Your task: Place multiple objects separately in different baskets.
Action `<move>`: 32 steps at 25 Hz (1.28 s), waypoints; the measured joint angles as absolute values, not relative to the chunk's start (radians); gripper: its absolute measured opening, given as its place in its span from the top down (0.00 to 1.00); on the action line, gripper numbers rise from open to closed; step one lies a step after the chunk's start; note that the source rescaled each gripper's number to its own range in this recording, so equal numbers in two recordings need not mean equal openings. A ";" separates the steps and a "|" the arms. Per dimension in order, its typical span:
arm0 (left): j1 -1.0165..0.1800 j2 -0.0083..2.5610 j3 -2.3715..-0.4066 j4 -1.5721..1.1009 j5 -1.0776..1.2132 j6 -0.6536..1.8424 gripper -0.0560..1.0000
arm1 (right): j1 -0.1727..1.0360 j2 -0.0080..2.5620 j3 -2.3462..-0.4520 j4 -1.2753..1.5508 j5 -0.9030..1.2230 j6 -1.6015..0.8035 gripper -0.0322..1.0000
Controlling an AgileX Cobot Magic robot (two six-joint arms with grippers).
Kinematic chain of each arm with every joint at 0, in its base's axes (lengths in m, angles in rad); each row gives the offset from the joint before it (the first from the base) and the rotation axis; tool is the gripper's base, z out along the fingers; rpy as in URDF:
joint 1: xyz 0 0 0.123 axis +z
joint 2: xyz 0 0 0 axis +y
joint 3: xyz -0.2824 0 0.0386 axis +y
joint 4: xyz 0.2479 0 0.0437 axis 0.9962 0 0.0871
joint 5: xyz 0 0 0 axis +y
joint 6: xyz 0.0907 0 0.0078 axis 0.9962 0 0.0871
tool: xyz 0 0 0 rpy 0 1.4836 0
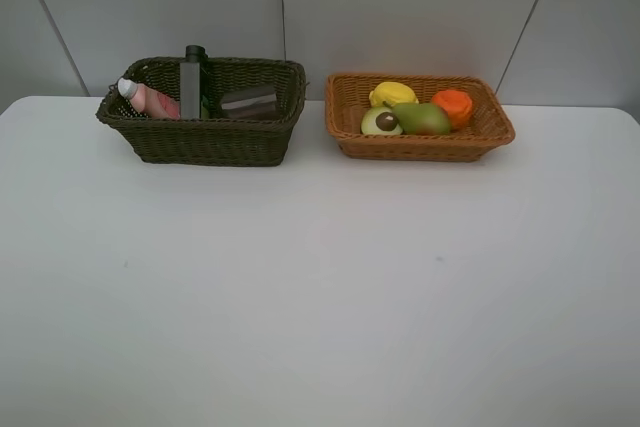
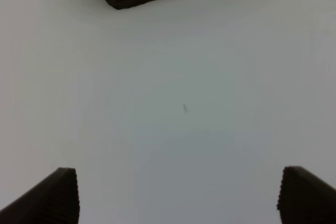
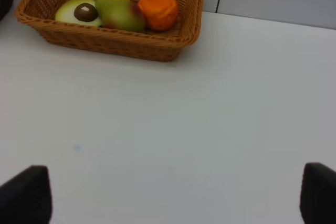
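The dark basket (image 1: 205,137) holds the pink bottle (image 1: 150,100), dark bottle (image 1: 192,82) and striped dark block, the tan basket (image 1: 420,145) beside it holds lemon (image 1: 392,93), orange (image 1: 453,107), pear (image 1: 422,118) and avocado half (image 1: 381,122), while both grippers, left (image 2: 178,195) and right (image 3: 176,195), hang spread wide and empty over the bare white table (image 1: 320,287).

Bare white table (image 1: 320,287) in front — two baskets, dark (image 1: 205,137) and tan (image 1: 420,142), side by side at the back
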State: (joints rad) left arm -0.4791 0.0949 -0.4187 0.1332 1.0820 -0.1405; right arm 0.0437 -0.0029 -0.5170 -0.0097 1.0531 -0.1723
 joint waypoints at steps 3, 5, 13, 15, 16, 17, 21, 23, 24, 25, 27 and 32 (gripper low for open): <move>-0.439 0.095 -0.419 0.121 1.081 -0.112 0.00 | 0.044 -0.003 -0.517 -0.010 1.053 -0.172 0.00; -0.376 0.095 -0.419 0.102 1.081 -0.089 0.00 | 0.044 -0.003 -0.517 -0.010 1.053 -0.172 0.00; -0.169 0.013 -0.419 0.058 1.080 -0.043 0.00 | 0.044 -0.003 -0.517 -0.010 1.053 -0.172 0.00; -0.150 -0.004 -0.419 0.058 1.080 -0.043 0.00 | 0.044 -0.003 -0.517 -0.010 1.053 -0.172 0.00; -0.141 -0.005 -0.419 0.058 1.080 -0.043 0.00 | 0.044 -0.003 -0.517 -0.010 1.053 -0.172 0.00; -0.133 -0.005 -0.419 0.058 1.080 -0.043 0.00 | 0.044 -0.003 -0.517 -0.010 1.053 -0.172 0.00; -0.103 -0.005 -0.419 0.059 1.080 -0.043 0.00 | 0.044 -0.003 -0.517 -0.010 1.053 -0.172 0.00; -0.091 -0.005 -0.419 0.059 1.080 -0.043 0.00 | 0.044 -0.003 -0.517 -0.010 1.053 -0.172 0.00; -0.091 -0.005 -0.419 0.060 1.080 -0.043 0.00 | 0.044 -0.003 -0.517 -0.010 1.053 -0.172 0.00; -0.091 -0.005 -0.419 0.060 1.080 -0.043 0.00 | 0.044 -0.003 -0.517 -0.010 1.053 -0.172 0.00; -0.091 -0.005 -0.419 0.061 1.080 -0.043 0.00 | 0.044 -0.003 -0.517 -0.010 1.053 -0.172 0.00; -0.091 -0.005 -0.419 0.062 1.080 -0.043 0.00 | 0.044 -0.003 -0.517 -0.010 1.053 -0.172 0.00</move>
